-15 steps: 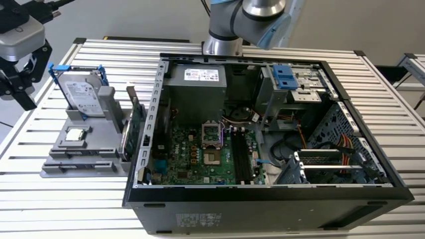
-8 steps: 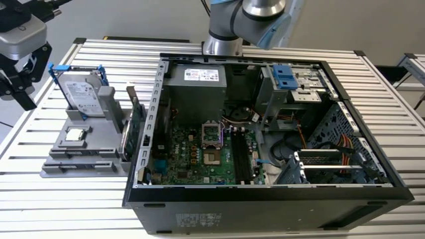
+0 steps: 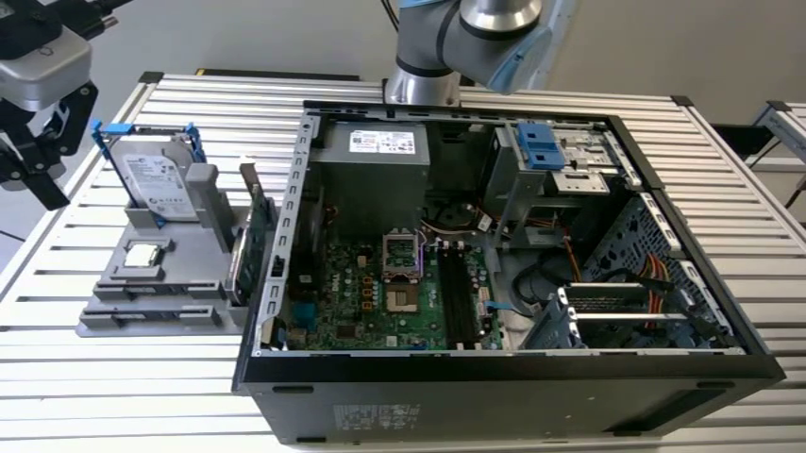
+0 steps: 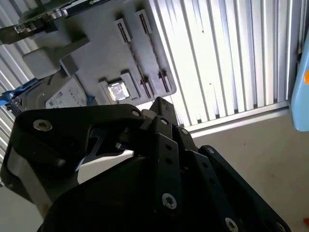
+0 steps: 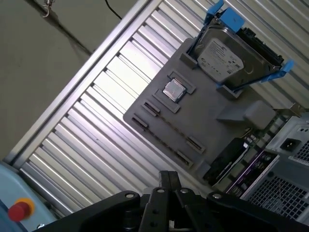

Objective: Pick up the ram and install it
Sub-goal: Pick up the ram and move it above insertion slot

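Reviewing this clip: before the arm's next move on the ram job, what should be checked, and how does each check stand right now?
1. The computer case is open and the motherboard is exposed: ok.
2. The memory slots are in plain sight from above: ok.
3. Position of the ram confirmed: cannot tell.
4. The gripper is apart from the gray fixture and the case, at the exterior view's left: ok.
5. The hard drive is upright in the fixture: ok.
6. Load in the gripper: none.

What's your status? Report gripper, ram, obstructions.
Gripper hovers beside the parts tray, at the exterior view's left, apart from the open case. Ram: cannot tell where it sits. No obstruction seen by the tray.
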`<state>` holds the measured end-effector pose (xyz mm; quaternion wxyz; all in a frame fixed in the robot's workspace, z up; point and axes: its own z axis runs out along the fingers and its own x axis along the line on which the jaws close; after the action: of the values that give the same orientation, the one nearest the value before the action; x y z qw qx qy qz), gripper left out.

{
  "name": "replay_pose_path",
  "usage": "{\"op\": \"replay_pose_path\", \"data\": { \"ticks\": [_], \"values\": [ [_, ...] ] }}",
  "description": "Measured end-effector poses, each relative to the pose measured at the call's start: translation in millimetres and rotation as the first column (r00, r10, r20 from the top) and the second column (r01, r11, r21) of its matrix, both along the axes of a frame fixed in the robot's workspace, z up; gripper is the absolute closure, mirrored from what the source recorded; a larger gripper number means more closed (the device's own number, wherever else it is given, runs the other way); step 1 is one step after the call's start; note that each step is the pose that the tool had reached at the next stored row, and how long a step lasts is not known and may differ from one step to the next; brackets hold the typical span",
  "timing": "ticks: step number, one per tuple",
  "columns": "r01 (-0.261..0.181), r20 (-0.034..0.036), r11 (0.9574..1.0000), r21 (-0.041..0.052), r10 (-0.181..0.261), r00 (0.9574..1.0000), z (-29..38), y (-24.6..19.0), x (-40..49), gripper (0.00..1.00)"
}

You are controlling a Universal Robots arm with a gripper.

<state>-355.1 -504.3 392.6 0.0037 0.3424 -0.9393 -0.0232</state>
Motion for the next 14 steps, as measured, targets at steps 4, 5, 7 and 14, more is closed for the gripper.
{"op": "replay_pose_path", "data": {
  "ticks": [4, 5, 7, 14],
  "values": [
    [-0.016, 0.0023, 0.9999, 0.0, 0.016, 0.9999, 0.0, 0.0, 0.1, 1.0],
    [-0.022, 0.0026, 0.9998, 0.0, 0.022, 0.9997, 0.0, 0.0, 0.0, 1.0],
    [-0.036, 0.0026, 0.9993, -0.0002, 0.036, 0.9993, 0.0, 0.0, 0.0, 1.0],
    [-0.097, 0.0053, 0.9953, -0.0003, 0.097, 0.9953, 0.0, 0.0, 0.0, 1.0]
  ]
}}
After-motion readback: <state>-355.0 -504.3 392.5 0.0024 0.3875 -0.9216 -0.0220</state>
